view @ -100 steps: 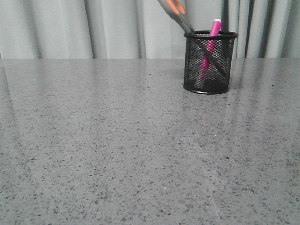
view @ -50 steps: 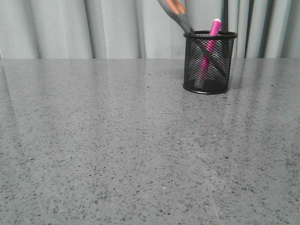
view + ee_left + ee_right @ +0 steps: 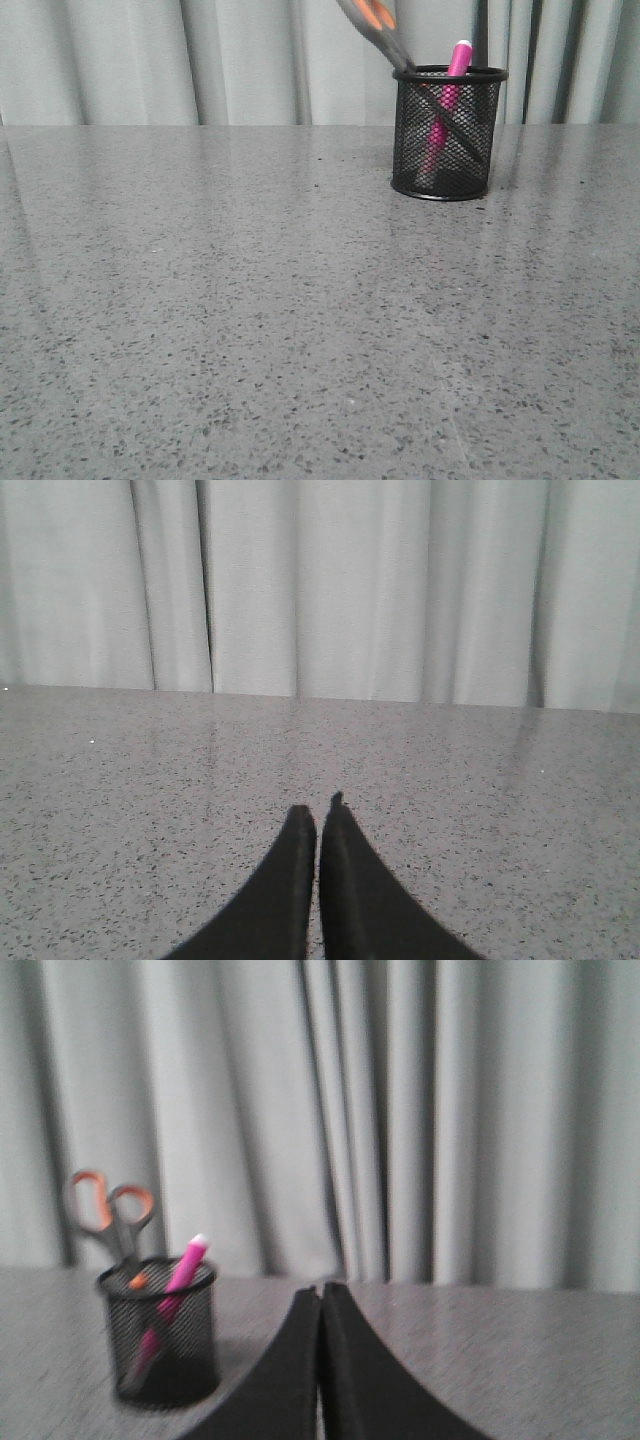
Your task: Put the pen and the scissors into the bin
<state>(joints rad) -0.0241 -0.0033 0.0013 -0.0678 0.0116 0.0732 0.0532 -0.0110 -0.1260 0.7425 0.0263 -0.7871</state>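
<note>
Nothing has moved since the earlier frames: bin, pen and scissors sit exactly as they did a second ago. The pen [image 3: 446, 100] stands in the bin [image 3: 447, 133], leaning with its white tip up and to the right, poking above the rim. The scissors [image 3: 378, 27] are in there too, blades down, their long axis slanting up and to the left so the orange-lined handles stick well out over the rim. The bin itself stands on the far right part of the counter [image 3: 250, 320], close to the curtain [image 3: 150, 60].

From the right wrist view, the bin lies ahead of the right end effector [image 3: 320, 1295] and off to one side, well apart from it; its fingers are pressed together with nothing between them. The left end effector [image 3: 318, 815] is likewise closed and empty, facing bare counter, with the bin nowhere in its view. So the right arm looks the nearer one, though I'd judge both items already placed and little left to do.
</note>
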